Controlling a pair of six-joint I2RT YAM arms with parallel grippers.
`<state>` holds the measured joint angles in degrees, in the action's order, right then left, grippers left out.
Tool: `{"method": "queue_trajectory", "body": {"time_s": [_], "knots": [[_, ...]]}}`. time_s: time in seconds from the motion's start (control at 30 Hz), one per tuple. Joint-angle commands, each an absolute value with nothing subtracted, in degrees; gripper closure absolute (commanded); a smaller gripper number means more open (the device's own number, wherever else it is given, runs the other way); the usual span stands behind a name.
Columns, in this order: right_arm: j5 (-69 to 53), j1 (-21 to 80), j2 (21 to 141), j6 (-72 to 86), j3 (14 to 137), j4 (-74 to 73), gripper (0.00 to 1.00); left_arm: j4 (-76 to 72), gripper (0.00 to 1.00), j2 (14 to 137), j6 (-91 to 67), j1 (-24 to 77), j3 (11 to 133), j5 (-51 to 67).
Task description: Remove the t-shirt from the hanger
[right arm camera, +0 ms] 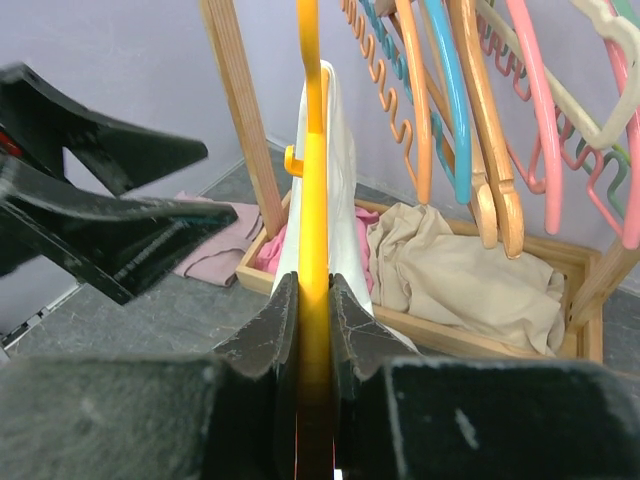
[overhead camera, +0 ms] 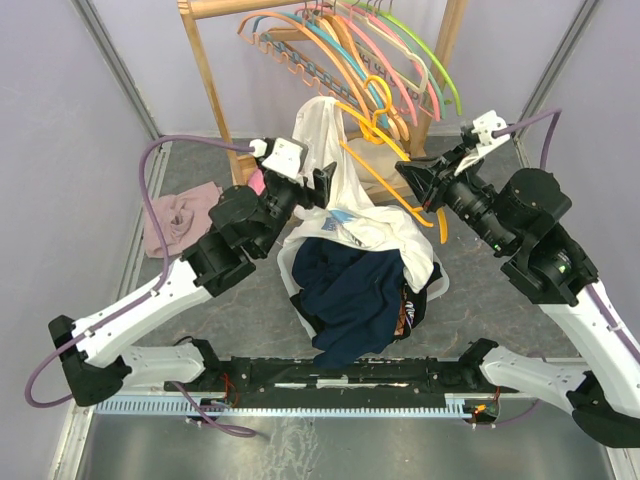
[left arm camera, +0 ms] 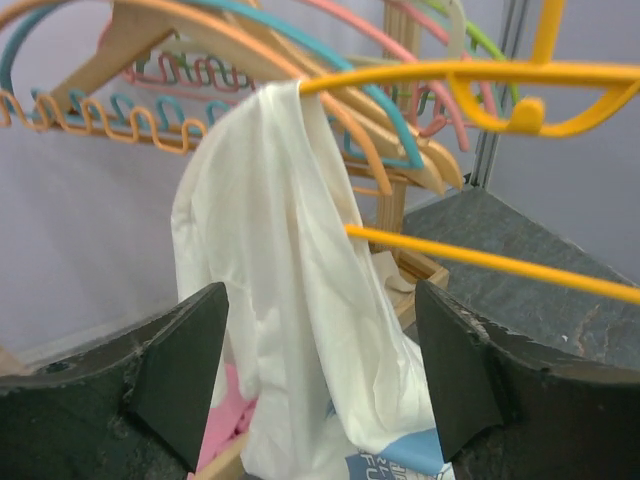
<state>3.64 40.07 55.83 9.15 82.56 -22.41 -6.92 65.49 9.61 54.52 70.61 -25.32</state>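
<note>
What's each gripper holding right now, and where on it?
Right gripper clamps the yellow hanger on a thin bar. Left gripper open, holds nothing.

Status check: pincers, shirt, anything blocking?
Left pincer open, facing white t-shirt, holding nothing. Right pincer shut on yellow hanger. T-shirt draped over one hanger arm, not off yet. Hanger rack crowded close behind.

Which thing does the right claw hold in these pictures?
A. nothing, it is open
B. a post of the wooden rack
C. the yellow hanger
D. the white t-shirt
C: in the right wrist view the right claw is closed tightly on the bar of the yellow hanger, while the white t-shirt hangs farther along it, away from this claw.
</note>
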Motion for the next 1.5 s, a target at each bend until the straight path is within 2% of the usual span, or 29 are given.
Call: {"method": "queue_trajectory", "body": {"time_s": [0.0,0.07,0.3,0.53,0.67,0.77,0.83,0.9,0.93,1.0,1.03,1.47], "knots": [[4.16,40.21,54.28,9.5,82.45,-15.41,0.99,-12.63,0.15,66.04,2.29,54.82,65.48,-28.97],[3.84,40.23,54.15,9.54,82.52,-15.23,0.98,-14.9,0.07,67.16,0.4,54.77,63.86,-28.92],[2.88,40.25,53.8,10.06,82.7,-14.94,0.98,-19.36,0.03,73.14,-2.1,54.73,63.3,-29.96],[2.04,40.2,53.15,10.46,82.84,-15.12,0.98,-21.32,0.03,78.34,-2.62,54.64,65.52,-34.92],[2.02,40.19,52.59,10.58,82.75,-15.12,0.98,-22.38,0.09,80.6,-3.04,54.27,66.81,-36.89],[1.94,40.23,52.15,10.7,82.71,-15.03,0.98,-22.41,0.22,82.3,-3.15,53.82,68.1,-38.18],[1.85,40.22,51.87,10.74,82.68,-15.05,0.98,-22.86,0.36,83.13,-3.3,53.43,68.58,-38.6],[1.87,40.17,51.54,10.72,82.7,-15.15,0.98,-23.76,0.55,83.3,-3.4,53.16,68.56,-38.6],[1.85,40.2,51.37,10.68,82.7,-15.26,0.98,-24.14,0.68,83.25,-3.38,53.05,68.56,-38.66],[1.99,40.17,50.96,10.53,82.68,-15.87,0.98,-24.66,0.88,82.92,-3.15,52.92,68.84,-38.72],[2.22,40.18,50.67,10.37,82.63,-16.1,0.98,-24.69,0.95,82.72,-2.88,52.91,69.21,-38.73],[5.43,40.17,44.51,8.07,80.88,-20.2,0.98,-20.61,0.97,79.44,8.43,52.69,81.28,-43.59]]}}
